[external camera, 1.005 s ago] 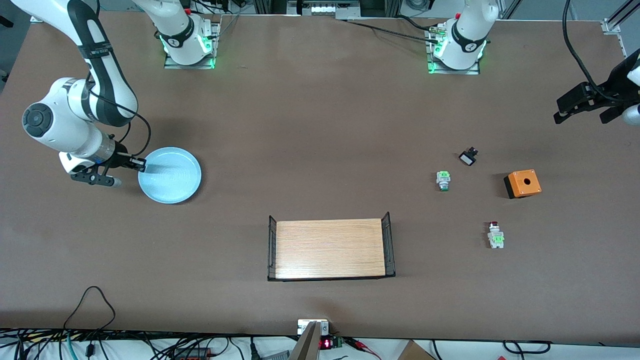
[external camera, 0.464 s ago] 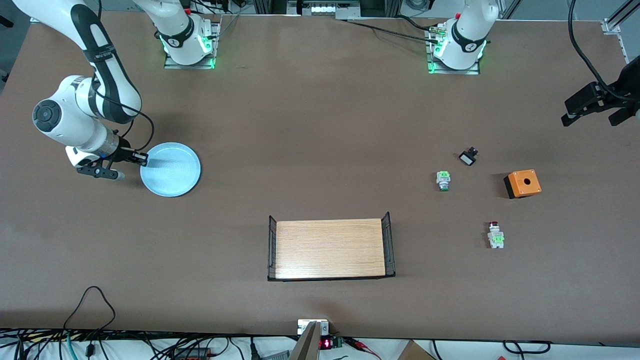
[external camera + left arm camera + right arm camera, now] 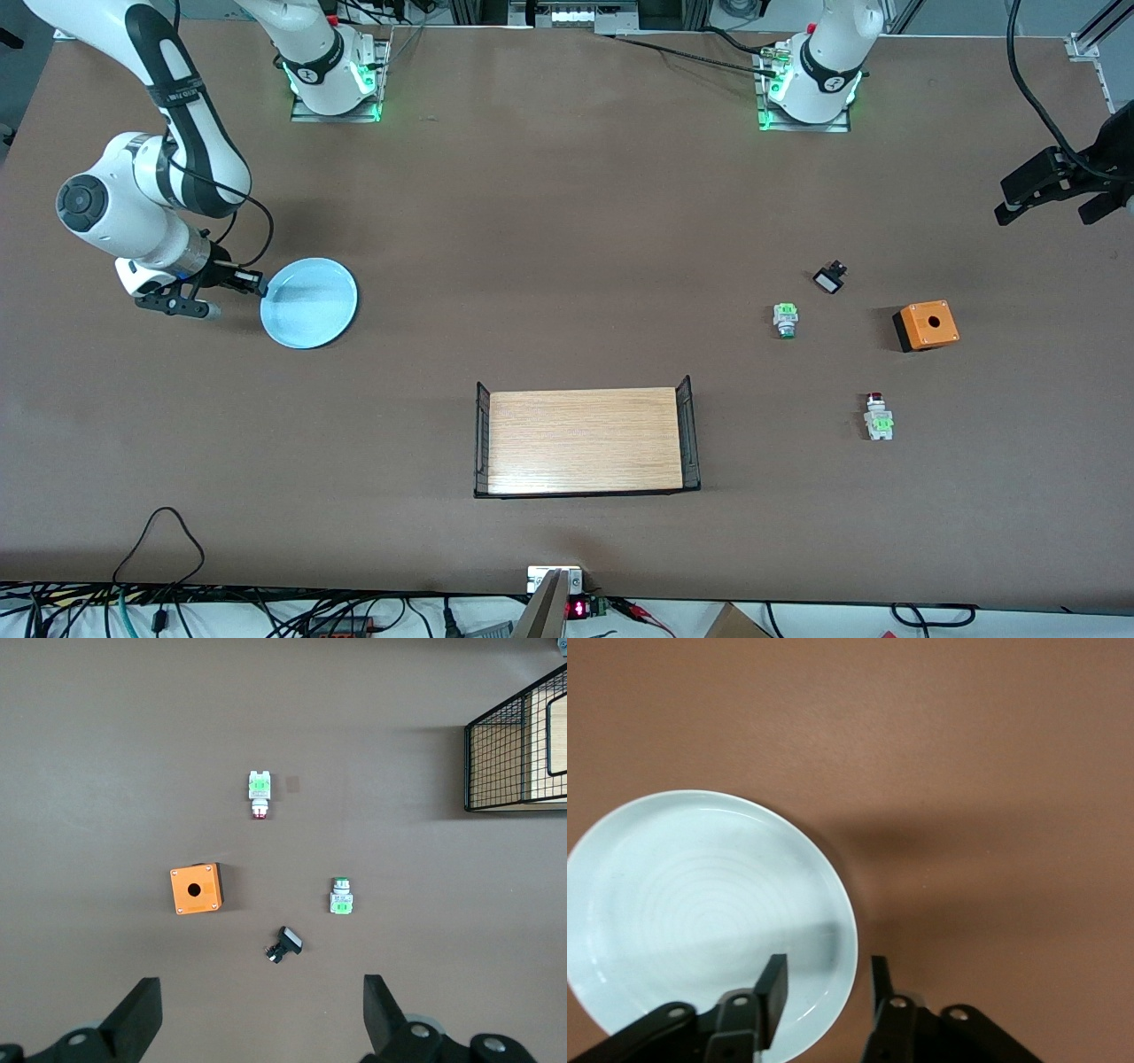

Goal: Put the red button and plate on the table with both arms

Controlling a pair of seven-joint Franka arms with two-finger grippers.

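Note:
The pale-blue plate (image 3: 310,303) (image 3: 700,904) lies on the brown table (image 3: 549,230) toward the right arm's end. My right gripper (image 3: 255,283) (image 3: 826,964) is low at the plate's edge. Its fingers stand open astride the rim, one over the inside and one outside, with a gap on each side. The red button (image 3: 877,415) (image 3: 259,790) lies on its side on the table toward the left arm's end. My left gripper (image 3: 1050,208) (image 3: 259,992) hangs high over that end of the table, open and empty.
A light-wood tray with black wire ends (image 3: 585,440) (image 3: 523,744) sits mid-table near the front camera. An orange box with a hole (image 3: 926,324) (image 3: 196,889), a green-and-silver switch (image 3: 785,319) (image 3: 341,896) and a small black part (image 3: 829,278) (image 3: 285,944) lie near the red button.
The right gripper's fingers have come apart from the plate's rim, and the plate has shifted slightly away from them. The left gripper hardly moved, then stayed still.

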